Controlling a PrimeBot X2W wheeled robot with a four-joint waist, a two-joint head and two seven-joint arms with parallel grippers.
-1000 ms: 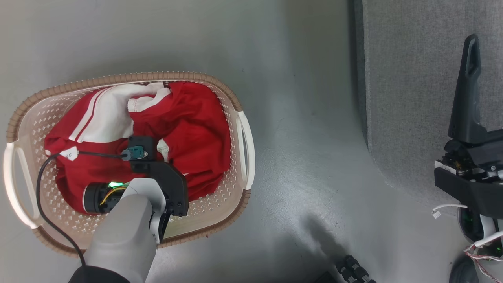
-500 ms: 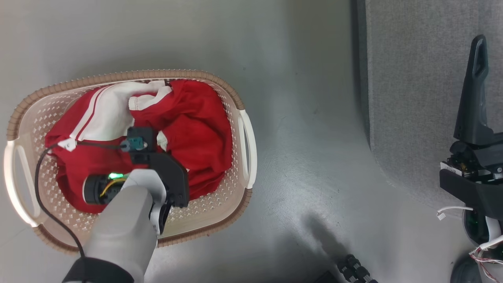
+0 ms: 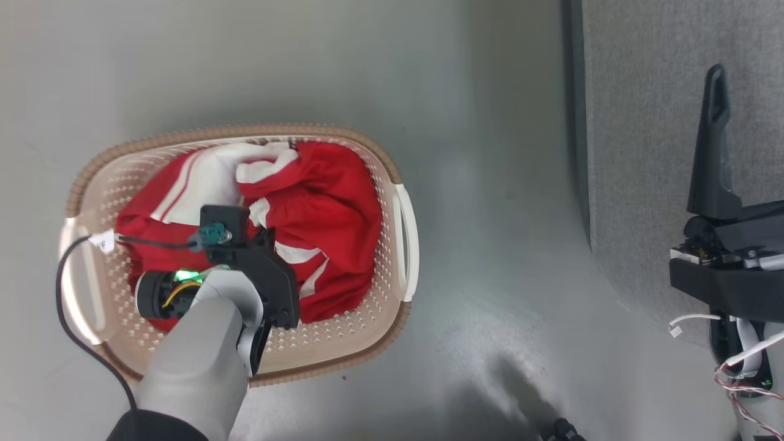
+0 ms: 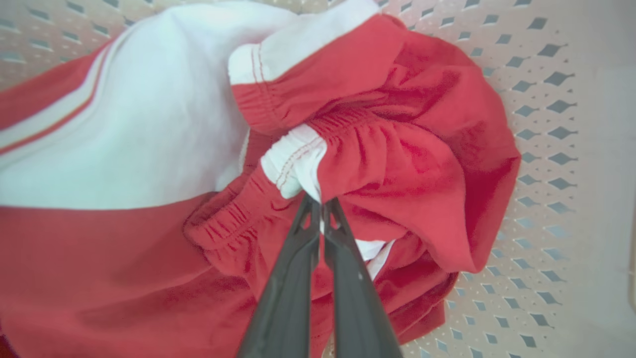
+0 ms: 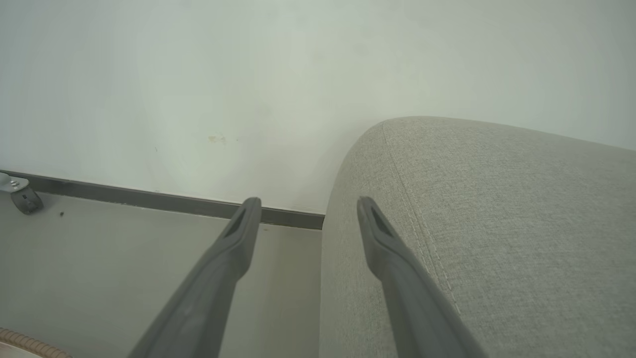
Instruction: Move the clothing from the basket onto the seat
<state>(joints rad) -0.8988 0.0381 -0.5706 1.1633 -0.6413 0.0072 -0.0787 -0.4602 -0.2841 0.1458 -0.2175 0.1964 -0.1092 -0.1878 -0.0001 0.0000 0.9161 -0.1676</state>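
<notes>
The clothing, red with white panels and stripes, lies bunched in the cream basket on the floor. My left arm reaches down into the basket, and its wrist covers the fingers from above. In the left wrist view my left gripper is shut on a gathered red fold with white edging, the clothing heaped around it. The grey seat fills the right side. My right gripper stands open and empty beside the seat's rounded corner.
Grey floor separates the basket from the seat. A white wall with a dark skirting strip stands behind the seat's corner. A small metal fitting is at the skirting. A black object lies at the bottom edge.
My left gripper has shut on the clothing, and the fabric has bunched toward it with white stripes now showing. The head camera has shifted, so the whole scene sits further right and lower.
</notes>
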